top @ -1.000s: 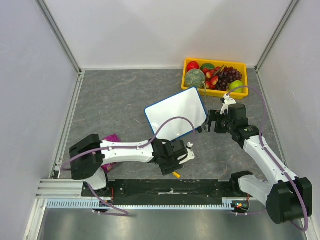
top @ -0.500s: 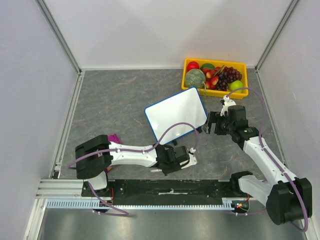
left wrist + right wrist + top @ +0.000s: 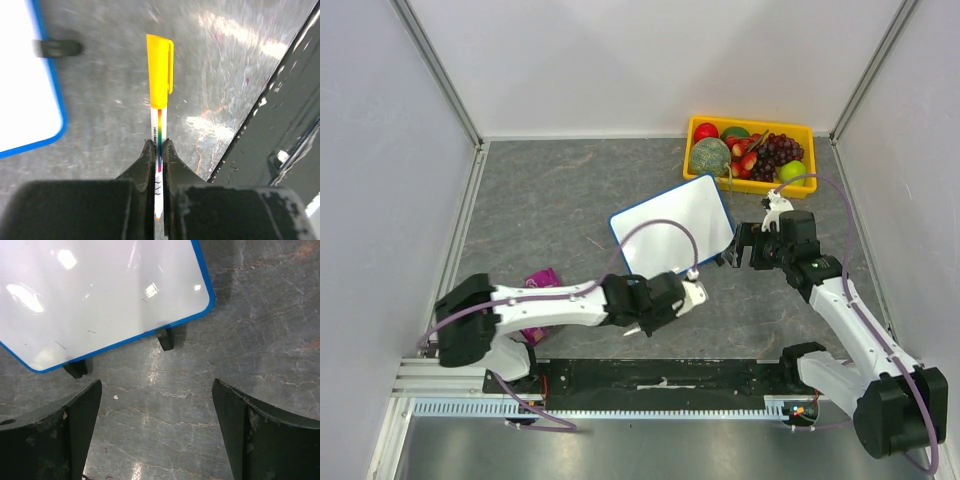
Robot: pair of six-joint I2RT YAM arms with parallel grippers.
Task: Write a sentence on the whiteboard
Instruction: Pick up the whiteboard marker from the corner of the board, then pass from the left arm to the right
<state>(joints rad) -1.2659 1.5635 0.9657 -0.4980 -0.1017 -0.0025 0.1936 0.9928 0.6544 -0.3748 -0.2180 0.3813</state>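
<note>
Raised slightly since a second ago, the left end effector point(image 3: 159, 146) has clamped onto the orange-capped marker point(image 3: 160, 75), just short of the whiteboard point(image 3: 672, 228). That whiteboard sits askew on the worktop point(image 3: 550, 200), with the yellow fruit tray point(image 3: 804, 128) just beyond it. Right of its corner, the right end effector point(image 3: 156, 390) stands spread wide. From above, the marker is mostly hidden.

There is one whiteboard point(image 3: 672, 225) with two black feet point(image 3: 165, 339). Behind the whiteboard is one yellow tray point(image 3: 770, 186). In the tray are one red fruit point(image 3: 706, 131), one bunch of grapes point(image 3: 778, 152), one big green melon point(image 3: 710, 156), one light green apple point(image 3: 792, 171) and some strawberries point(image 3: 744, 155), too bunched to count. Near the whiteboard are one pen point(image 3: 160, 95), one purple thing point(image 3: 540, 278) and two robot arms, a left arm point(image 3: 560, 303) and a right arm point(image 3: 840, 300).
</note>
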